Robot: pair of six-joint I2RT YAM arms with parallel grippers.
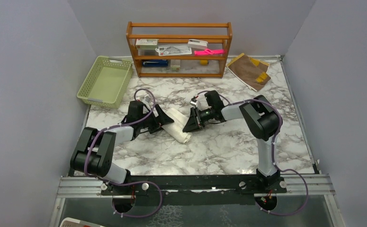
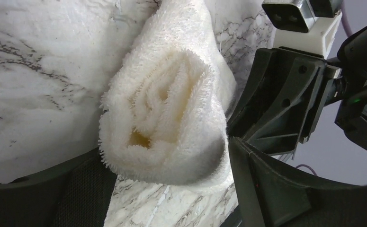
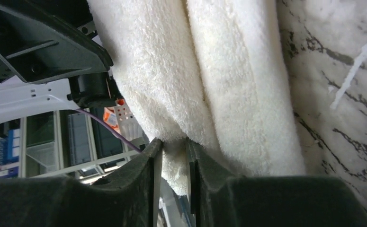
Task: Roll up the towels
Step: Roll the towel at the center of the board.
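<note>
The cream-white towel [image 1: 179, 125] lies rolled on the marble table, between my two grippers. In the left wrist view its spiral end [image 2: 165, 118] faces the camera. My left gripper [image 1: 166, 122] is open, its wide-spread jaws on either side of that end [image 2: 167, 158]. My right gripper [image 1: 189, 126] is at the roll's other end, opening, with a fold of the cream towel [image 3: 228, 85] between its fingertips [image 3: 172, 144]. The brown towel with mustard-yellow patches [image 1: 249, 70] lies flat at the back right, away from both grippers.
A green plastic basket [image 1: 104, 81] stands at the back left. A wooden shelf [image 1: 179, 47] with small items stands at the back middle. Grey walls close in both sides. The two grippers are close together, each showing in the other's wrist view.
</note>
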